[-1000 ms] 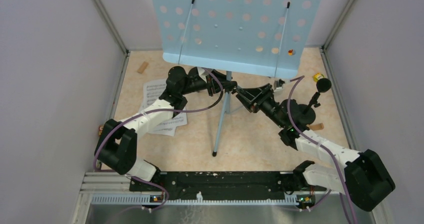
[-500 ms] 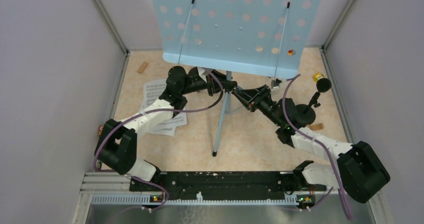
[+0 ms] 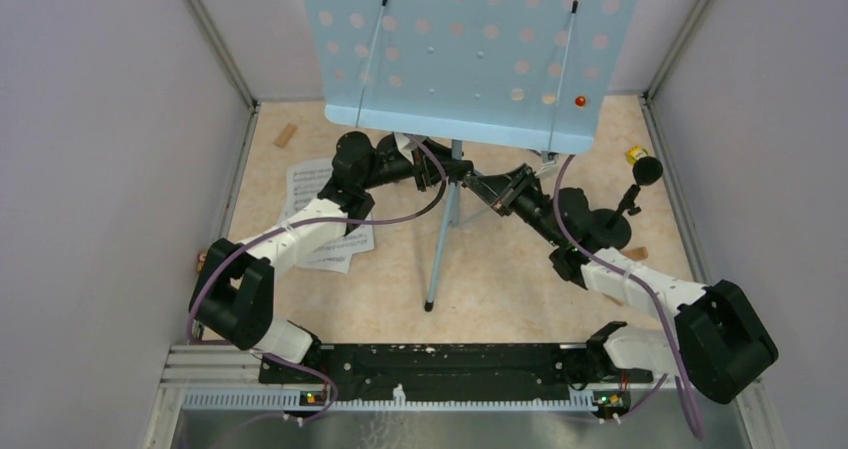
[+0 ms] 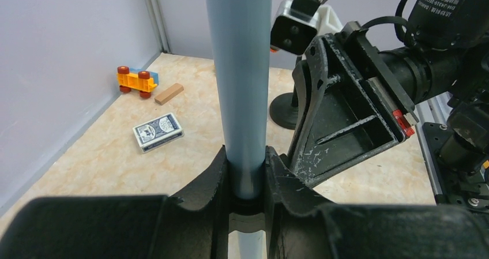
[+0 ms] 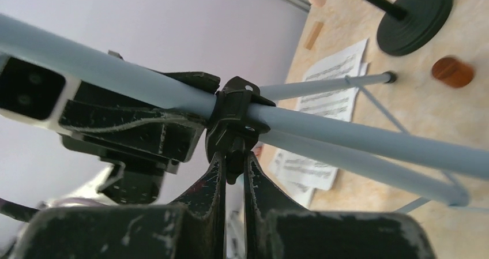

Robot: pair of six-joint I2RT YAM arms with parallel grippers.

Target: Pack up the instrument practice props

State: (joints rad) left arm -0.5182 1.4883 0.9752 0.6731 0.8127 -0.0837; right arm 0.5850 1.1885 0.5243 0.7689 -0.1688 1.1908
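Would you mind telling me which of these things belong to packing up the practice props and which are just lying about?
Belong to the job:
- light-blue music rack
- sheet-music pages
- black microphone
- round-based holder under it

Just lying about:
- toy car
- wooden block
- card box

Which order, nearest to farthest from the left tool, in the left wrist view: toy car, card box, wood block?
1. Card box, on the table, foreground.
2. Wood block, just behind it.
3. Toy car, by the wall.
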